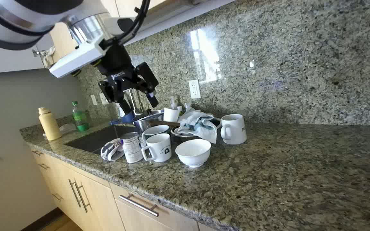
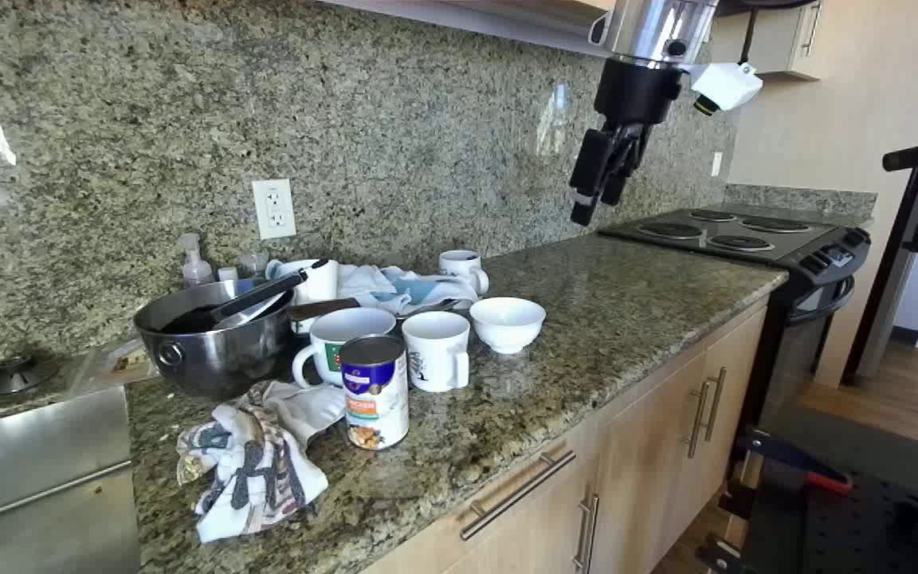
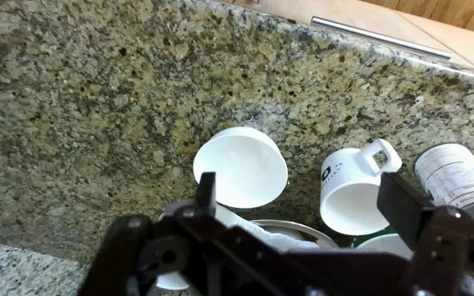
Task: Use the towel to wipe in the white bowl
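The white bowl [image 1: 193, 150] stands upright and empty on the counter; it also shows in an exterior view [image 2: 508, 319] and in the wrist view [image 3: 241, 170]. A light blue and white towel [image 1: 200, 123] lies crumpled over a dish or pan behind the bowl, also in an exterior view [image 2: 415, 288]; the wrist view shows only its edge [image 3: 257, 232]. A patterned towel [image 2: 256, 466] lies bunched near the sink, also in an exterior view [image 1: 111, 150]. My gripper [image 1: 140, 104] is open and empty, high above the counter; its fingers are wide apart in the wrist view [image 3: 299, 190].
A white mug [image 1: 159, 148], a can [image 2: 375, 392] and a green-patterned mug [image 2: 347, 331] stand beside the bowl. Another white mug [image 1: 233, 129] stands behind it. A metal pot [image 2: 216, 343] holds utensils near the sink [image 1: 92, 141]. The stone backsplash [image 1: 268, 64] rises behind.
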`<state>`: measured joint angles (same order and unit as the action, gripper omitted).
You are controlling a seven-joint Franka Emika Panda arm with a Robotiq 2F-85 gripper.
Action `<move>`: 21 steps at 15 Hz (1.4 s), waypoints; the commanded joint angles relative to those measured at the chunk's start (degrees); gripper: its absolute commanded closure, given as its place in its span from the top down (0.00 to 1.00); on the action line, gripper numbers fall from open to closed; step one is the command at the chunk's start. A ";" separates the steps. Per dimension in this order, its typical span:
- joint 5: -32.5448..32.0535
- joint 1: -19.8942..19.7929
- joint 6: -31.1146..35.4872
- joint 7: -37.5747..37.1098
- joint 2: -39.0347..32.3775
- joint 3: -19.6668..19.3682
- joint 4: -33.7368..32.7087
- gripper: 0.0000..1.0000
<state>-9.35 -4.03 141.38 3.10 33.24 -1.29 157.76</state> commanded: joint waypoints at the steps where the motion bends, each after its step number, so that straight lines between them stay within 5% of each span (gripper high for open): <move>1: 0.07 -0.03 -0.12 0.04 0.02 0.06 -0.06 1.00; 10: 1.43 0.99 0.80 -1.01 -2.54 0.47 -1.64 1.00; 21: 5.65 10.02 7.35 -4.23 -25.44 8.39 -19.50 1.00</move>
<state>-4.70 4.27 147.27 -0.52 16.20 5.41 145.73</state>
